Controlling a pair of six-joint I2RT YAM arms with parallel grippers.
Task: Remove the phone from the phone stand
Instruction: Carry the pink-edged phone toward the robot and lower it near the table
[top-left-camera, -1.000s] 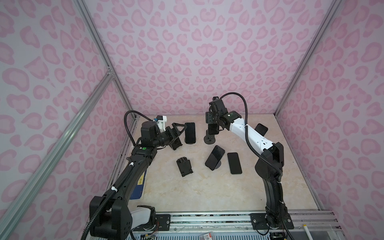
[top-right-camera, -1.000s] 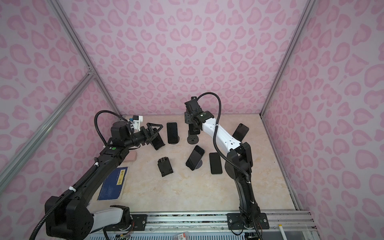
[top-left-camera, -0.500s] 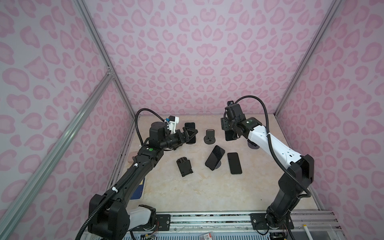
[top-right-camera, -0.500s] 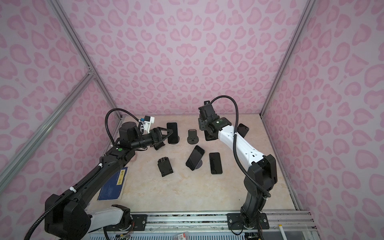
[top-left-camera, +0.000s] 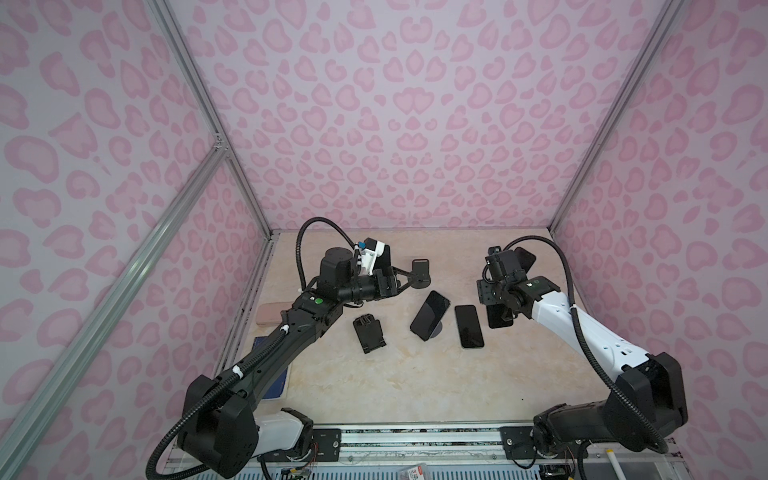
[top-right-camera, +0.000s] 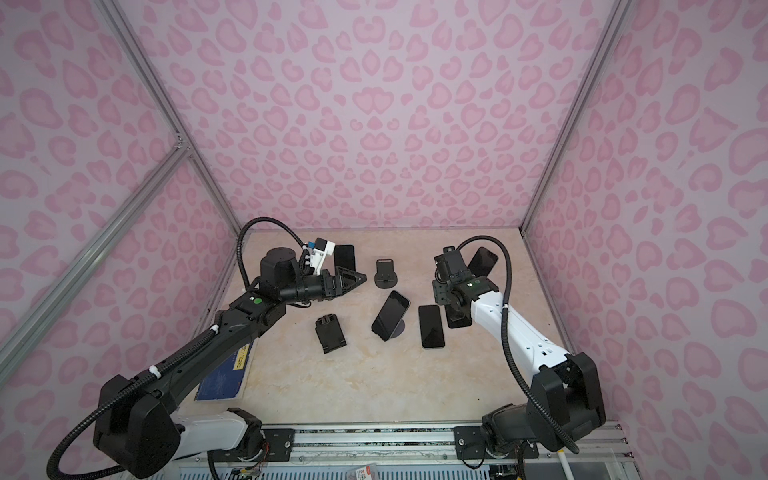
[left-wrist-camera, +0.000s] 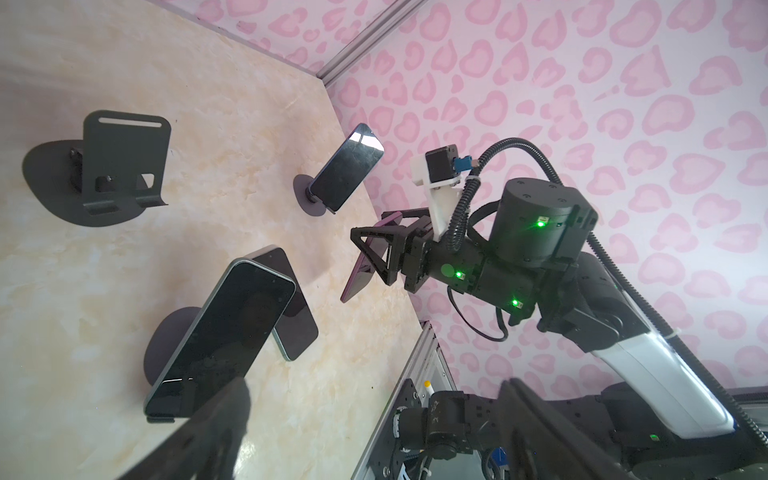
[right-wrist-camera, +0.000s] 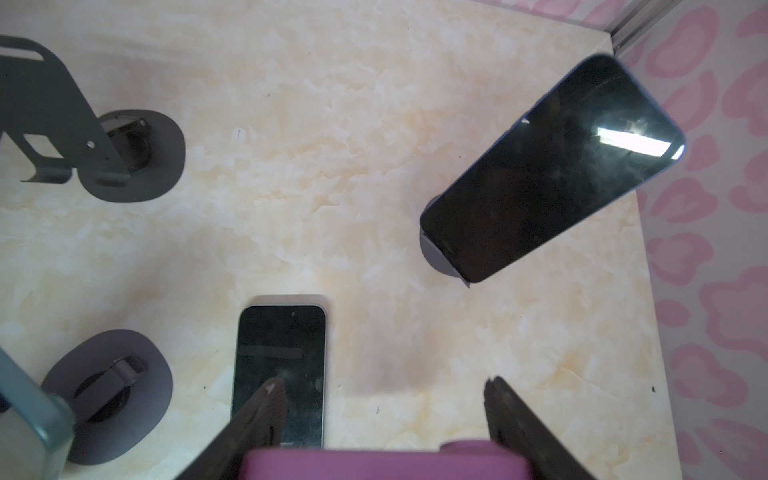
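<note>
Since a second ago the right arm has swung from the back stand out to the right, taking the phone with it, while the left arm has reached in toward the middle. The beige, marbled table (top-left-camera: 415, 382) carries everything. The right gripper (left-wrist-camera: 374, 245) is clamped across the phone (left-wrist-camera: 354, 286), a slim slab with a magenta back, held tilted above the table just beside a flat-lying phone (top-left-camera: 468, 326). The left gripper (top-left-camera: 406, 277) is spread wide and empty, its tips near the vacated phone stand (top-left-camera: 420, 270), a dark bent-metal plate on a round base. Round-based stands prop glossy black phones at the middle (top-left-camera: 430, 313) and back right (top-left-camera: 524, 258). A folded black stand (top-left-camera: 369, 334) lies flat.
</note>
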